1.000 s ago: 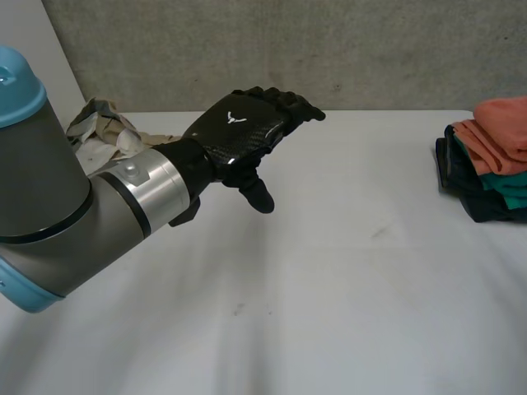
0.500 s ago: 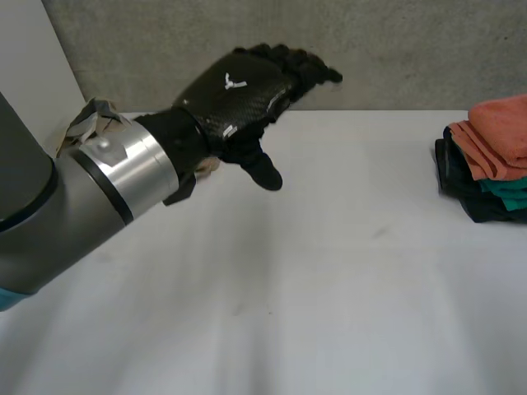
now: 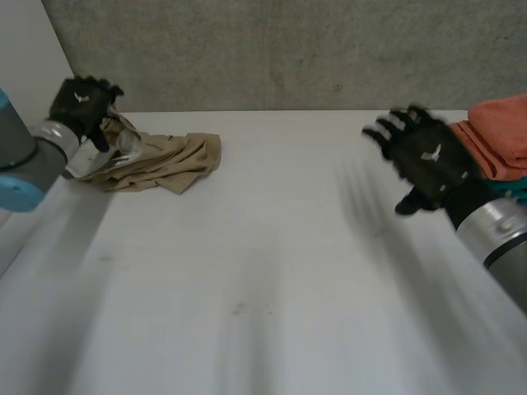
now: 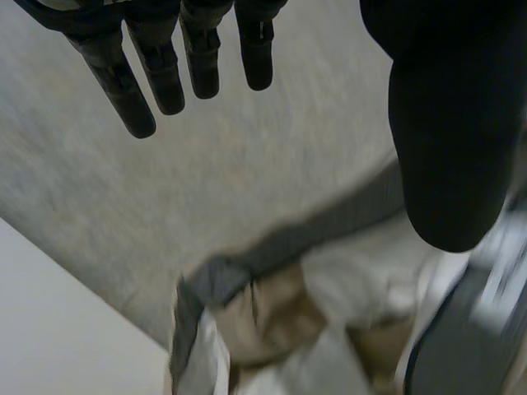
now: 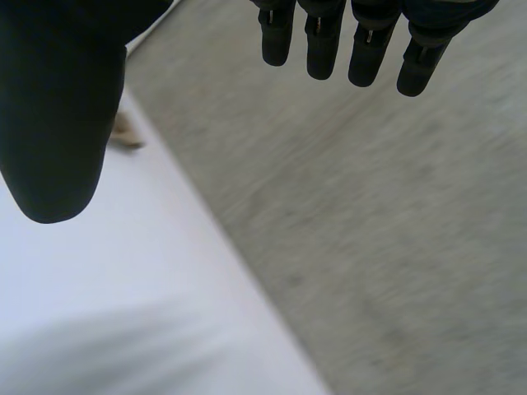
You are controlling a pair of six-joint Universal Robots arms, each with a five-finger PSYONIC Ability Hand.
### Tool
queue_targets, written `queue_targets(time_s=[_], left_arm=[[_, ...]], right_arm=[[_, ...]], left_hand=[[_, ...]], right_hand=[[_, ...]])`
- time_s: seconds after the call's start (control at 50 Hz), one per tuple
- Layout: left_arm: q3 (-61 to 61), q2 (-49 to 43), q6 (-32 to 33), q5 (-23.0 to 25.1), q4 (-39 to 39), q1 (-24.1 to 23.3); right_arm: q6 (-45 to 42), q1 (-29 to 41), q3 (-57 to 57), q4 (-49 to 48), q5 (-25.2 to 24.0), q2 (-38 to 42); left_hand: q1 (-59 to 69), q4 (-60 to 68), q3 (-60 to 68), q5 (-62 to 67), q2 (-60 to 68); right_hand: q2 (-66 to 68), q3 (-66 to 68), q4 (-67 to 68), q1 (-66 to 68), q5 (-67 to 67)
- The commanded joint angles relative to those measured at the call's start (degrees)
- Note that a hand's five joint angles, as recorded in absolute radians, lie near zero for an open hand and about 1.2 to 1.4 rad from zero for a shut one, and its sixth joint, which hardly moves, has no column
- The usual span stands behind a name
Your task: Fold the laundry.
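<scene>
My left hand (image 3: 82,103) hangs at the far left over the crumpled beige garment (image 3: 160,160), fingers straight, thumb apart, holding nothing. It may be brushing the cloth, though I can't be sure. To do this well I should pinch one clear edge and drag it onto the bare table (image 3: 272,271). My right hand (image 3: 424,156) is spread and empty beside the folded stack (image 3: 502,132). Half a second ago my left arm stretched across the middle, and my right hand wasn't there.
</scene>
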Motion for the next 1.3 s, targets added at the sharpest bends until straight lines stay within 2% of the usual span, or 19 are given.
queue_targets(time_s=[0.02, 0.1, 0.12, 0.18, 0.2, 0.3, 0.42, 0.5, 0.62, 0.72, 0.86, 0.9, 0.96, 1.0, 1.08, 1.1, 1.12, 1.16, 1.3], left_arm=[[17.8, -17.1, 3.7, 2.6, -0.1, 1.2], [22.0, -21.8, 3.6, 3.8, -0.3, 1.3], [22.5, -22.4, 3.6, 4.0, -0.3, 1.3], [22.1, -22.6, 3.6, 4.1, 0.3, 1.0], [22.1, -22.5, 3.6, 4.0, 0.4, 0.7], [18.7, -19.5, 2.5, 2.3, -0.2, -1.6], [2.0, -2.5, -5.6, 2.1, 0.9, -4.6], [-13.5, 12.1, -13.6, 2.2, 7.5, -10.2], [-26.5, 23.6, -20.4, 2.9, 12.9, -20.1], [-27.6, 21.2, -21.6, 1.7, 13.6, -30.7], [-23.6, 11.9, -22.0, 0.1, 12.5, -34.8], [-24.0, 10.2, -22.3, 1.5, 12.3, -37.9], [-24.2, 10.1, -22.7, 4.5, 12.3, -40.0], [-24.0, 10.9, -22.9, 5.0, 12.3, -40.0], [-25.1, 16.5, -22.1, 3.2, 12.0, -37.5], [-26.5, 19.3, -22.1, 2.2, 11.9, -34.6], [-26.5, 19.3, -22.1, 2.1, 11.9, -34.6], [-30.5, 25.6, -22.0, 1.4, 11.3, -28.3], [-36.2, 33.0, -21.7, 1.8, 10.5, -18.2]], right_arm=[[-3.3, 1.1, 1.4, 2.4, 3.4, 6.4], [-3.6, 1.1, 2.4, 2.8, 5.0, 7.4], [-3.6, 1.2, 2.6, 2.8, 5.1, 7.5], [-3.6, 1.2, 2.6, 2.8, 5.2, 8.1], [-3.6, 1.1, 2.5, 2.8, 5.3, 8.2], [-3.6, 1.0, 2.4, 2.8, 5.4, 8.5], [-3.6, 0.9, 2.4, 2.8, 5.7, 8.1], [-3.5, 0.9, 2.4, 2.9, 5.7, 7.6], [-3.3, 0.9, 2.4, 2.9, 6.2, 6.4], [-3.2, 0.8, 2.2, 2.9, 7.8, 5.3], [-3.2, -1.3, 1.8, 2.8, 9.6, 5.2], [-3.2, -1.9, 1.6, 2.7, 9.7, 5.3], [-3.0, -2.9, 1.2, 2.8, 9.8, 5.3], [-2.7, -3.3, 1.2, 3.0, 9.7, 5.3], [-2.0, -3.3, 1.2, 4.3, 9.8, 5.3], [-1.6, -3.3, 1.2, 4.9, 9.8, 5.3], [-1.3, -3.3, 1.2, 5.5, 9.8, 5.3], [0.0, -2.6, 1.0, 7.8, 10.0, 5.0], [8.4, 4.7, -2.9, 19.9, 11.6, 3.3]], left_hand=[[7.1, 7.1, 7.5, 7.3, 7.4], [15.3, 15.4, 15.7, 15.6, 15.6], [27.3, 27.4, 27.7, 27.6, 27.6], [49.1, 49.1, 49.5, 49.3, 49.4], [64.5, 64.5, 64.8, 64.7, 64.8], [64.6, 64.7, 65.0, 64.9, 64.9], [64.6, 64.7, 65.0, 64.9, 64.9], [64.6, 64.7, 65.0, 64.9, 64.9], [64.6, 64.7, 65.0, 64.9, 64.9], [64.6, 64.7, 65.0, 64.9, 64.9], [64.6, 64.7, 65.0, 64.9, 64.9], [35.2, 35.2, 35.5, 35.4, 35.5], [4.2, 4.3, 4.6, 4.5, 4.5], [-1.3, -1.2, -0.9, -1.0, -1.0], [-2.0, -1.9, -1.6, -1.7, -1.7], [-2.1, -2.1, -1.8, -1.9, -1.8], [-2.1, -2.1, -1.8, -1.9, -1.9], [-2.1, -2.1, -1.8, -1.9, -1.8], [-2.3, -2.3, -1.9, -2.1, -2.0]], right_hand=[[-2.2, -2.3, -2.4, -3.2, -2.9], [-2.2, -2.3, -2.4, -3.2, -2.9], [-2.2, -2.3, -2.4, -3.2, -2.9], [-2.2, -2.3, -2.4, -3.2, -2.9], [-2.2, -2.3, -2.4, -3.2, -2.9], [-2.2, -2.3, -2.4, -3.2, -2.9], [-2.2, -2.3, -2.4, -3.2, -2.9], [-2.2, -2.3, -2.4, -3.2, -2.9], [-2.2, -2.3, -2.4, -3.2, -2.9], [-2.2, -2.3, -2.4, -3.2, -2.9], [-2.2, -2.3, -2.4, -3.2, -2.9], [-2.2, -2.3, -2.4, -3.2, -2.9], [-2.2, -2.3, -2.4, -3.2, -2.9], [-2.2, -2.3, -2.4, -3.2, -2.9], [-2.2, -2.3, -2.4, -3.2, -2.9], [-2.2, -2.3, -2.4, -3.2, -2.9], [-2.2, -2.3, -2.4, -3.2, -2.9], [-2.2, -2.3, -2.4, -3.2, -2.9], [-2.2, -2.3, -2.4, -3.2, -2.9]])
